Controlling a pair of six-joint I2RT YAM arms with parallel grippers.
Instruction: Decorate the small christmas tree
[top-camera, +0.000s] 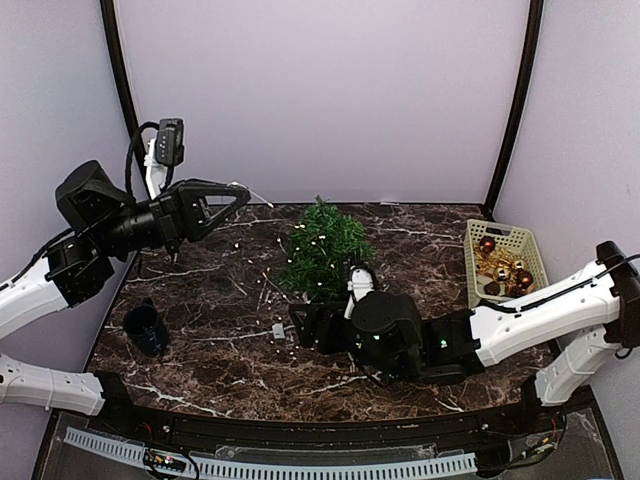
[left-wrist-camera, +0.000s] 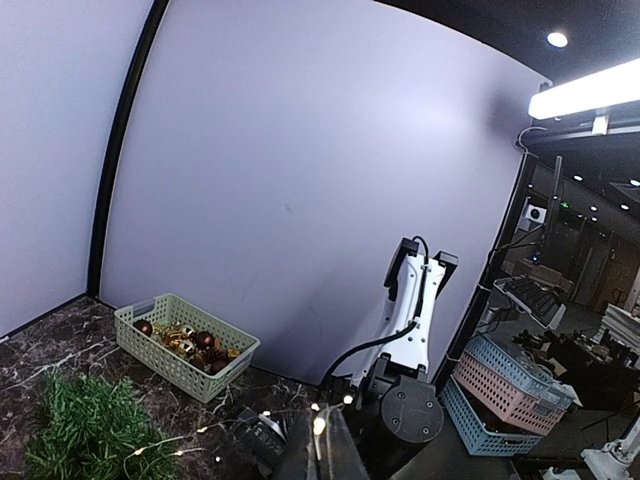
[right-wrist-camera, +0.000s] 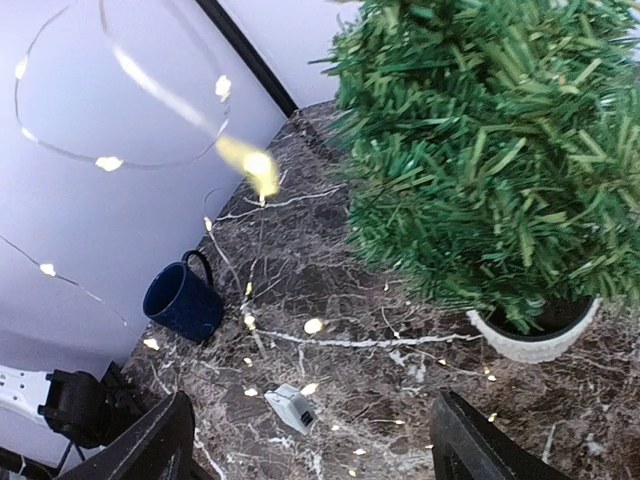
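Observation:
The small christmas tree (top-camera: 322, 250) stands in its white pot (right-wrist-camera: 535, 337) mid-table; its green branches (right-wrist-camera: 490, 150) fill the upper right of the right wrist view. A string of tiny warm lights (top-camera: 262, 278) runs from the table up to my left gripper (top-camera: 243, 192), which is raised at the back left and shut on the wire (left-wrist-camera: 320, 425). The string's grey battery box (right-wrist-camera: 293, 408) lies on the table. My right gripper (right-wrist-camera: 315, 455) hovers low in front of the tree, open, with nothing between its fingers (right-wrist-camera: 150, 450).
A pale green basket (top-camera: 505, 260) of brown and gold baubles sits at the right edge. A dark blue mug (top-camera: 145, 328) stands near the left edge. Loops of the light string (right-wrist-camera: 250, 160) hang in the air left of the tree. Walls close in on three sides.

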